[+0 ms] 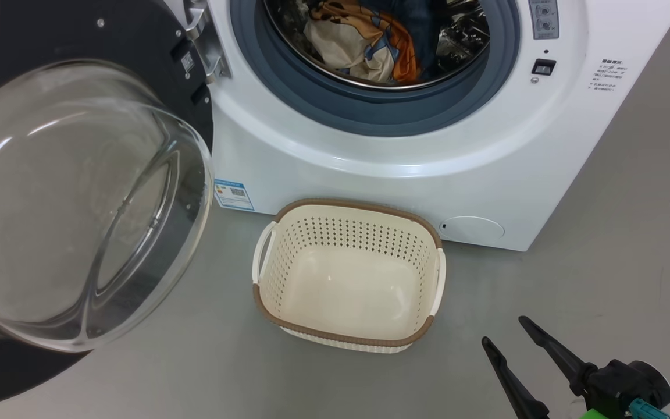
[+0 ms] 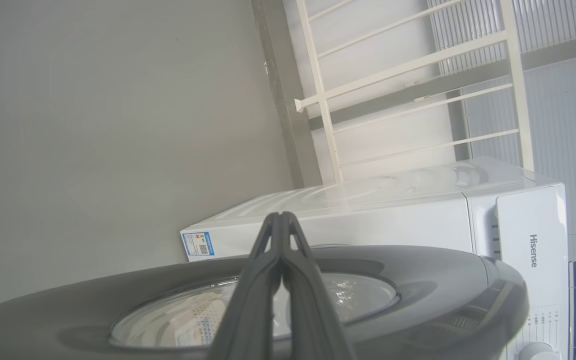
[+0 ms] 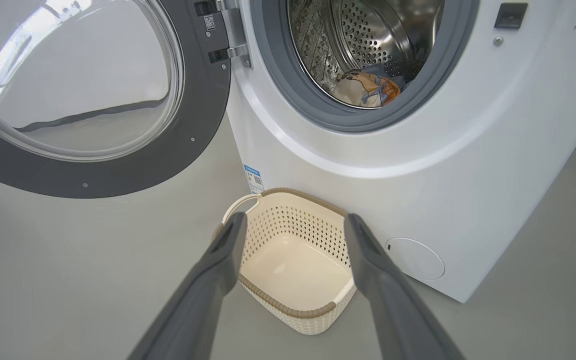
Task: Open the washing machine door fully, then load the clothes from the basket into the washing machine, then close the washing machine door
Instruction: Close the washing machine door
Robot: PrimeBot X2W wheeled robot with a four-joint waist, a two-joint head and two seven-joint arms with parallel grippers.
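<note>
Head view, left to right:
- washing machine door [image 1: 73, 198] is swung wide open at 9 o'clock, glass bowl toward the camera, black ring behind it. The hinge [image 1: 207, 43] is at 11.
- blue label sticker [image 1: 233, 195] sits low on the washing machine [image 1: 405, 157] front, at 7 o'clock from the drum mouth. It has a QR code; the print is too small to read.
- clothes [image 1: 364, 46] are inside the drum at 12: cream and orange with dark markings, blue cloth behind.
- basket [image 1: 358, 205] is on the floor [image 1: 631, 233] at 6 o'clock of the drum mouth, just in front of the machine, bare bottom showing.
- latch slot [image 1: 543, 67] is at 3 o'clock of the seal. The Chinese print [image 1: 608, 73] beside it isn't legible.
- right fingers [image 1: 550, 347] are at 5 o'clock, spread wide and released, grasping nothing, apart from the basket.

Left wrist view adds:
- "Hisense" [image 2: 533, 250] in dark letters on the top front panel at 3 o'clock, the one readable brand.
- the door's outer face, a white railing [image 2: 418, 65] at 1 and a knob [image 2: 533, 350] at 5.
- left fingers [image 2: 281, 222] clenched tip to tip, nothing between them, lying across the door's outer face. Can't tell if they touch it.

Right wrist view adds:
- the perforated steel drum wall deeper in, with the clothes low in the drum.
- the basket framed between the spread fingers at 6.
</note>
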